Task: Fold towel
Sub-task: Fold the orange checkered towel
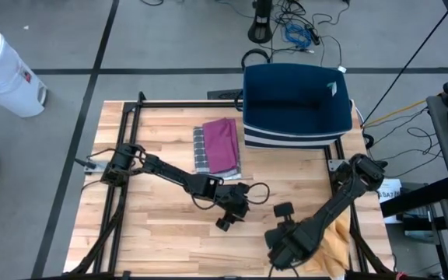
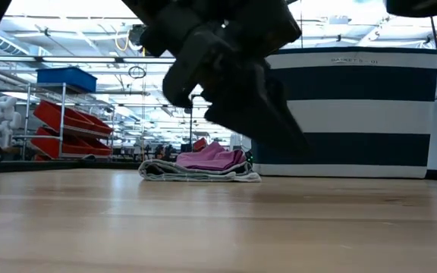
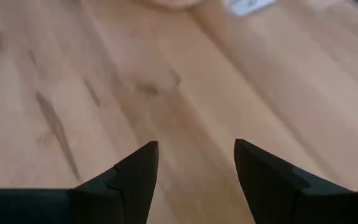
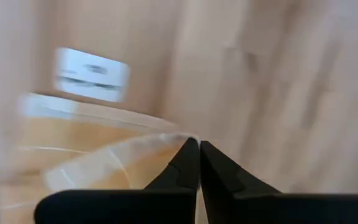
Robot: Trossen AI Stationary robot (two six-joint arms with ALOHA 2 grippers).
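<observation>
High view shows a yellow towel (image 1: pixel 334 237) draped at the table's near right edge, partly under the right arm, while two towels sit finished farther back: a pink towel (image 1: pixel 222 145) folded on top of a grey checked towel (image 1: pixel 200 148), just beside the navy striped basket (image 1: pixel 295 105). The right gripper (image 4: pixel 198 149) is low at the near edge by the yellow cloth; its fingers are pressed together, and in the right wrist view their tips sit right at the fabric's edge, so they appear to pinch a thin bit of it, though the hold itself cannot be confirmed. The left gripper (image 3: pixel 196 163) hovers over bare wood near the table's (image 1: pixel 154 233) middle, fingers spread, holding nothing.

The step in hand looks like fetching the next towel. Next, the right arm likely needs to drag the yellow cloth onto open table and lay it flat so the left gripper can take a second corner.

The basket's inside is hidden from the low view, and from above it looks dark, with no cloth discernible.
</observation>
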